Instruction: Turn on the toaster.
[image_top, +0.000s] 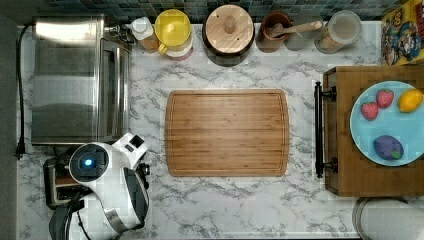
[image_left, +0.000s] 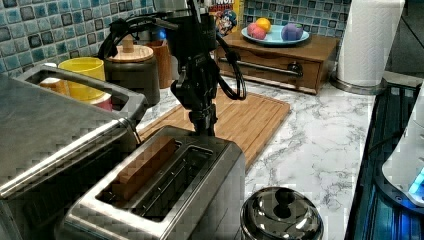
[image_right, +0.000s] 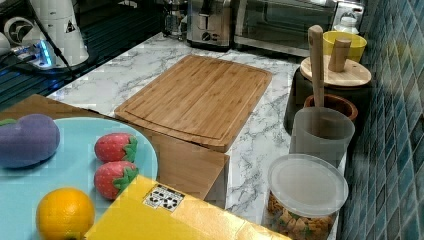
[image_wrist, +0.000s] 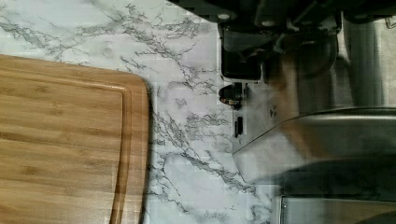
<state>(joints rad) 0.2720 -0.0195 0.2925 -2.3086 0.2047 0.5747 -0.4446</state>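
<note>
No readable txt or nos. anywhere; print on the cereal box too blurred to read.

The arm has glossy white rounded shells with dark grey joint bands and a round cap with a blue light. Black cables loop around its dark wrist.

A white marble counter with grey veins ran under everything, and the bamboo cutting board lay flat at its middle. Behind the board, a wall of small blue-green tiles backed the counter. Against those tiles, beyond the board, stood a row of canisters, a wood-lidded dark jar among them. To the board's right in the top view sat a wooden drawer stand with a black bar handle. Soft, even light fell across the marble.
</note>
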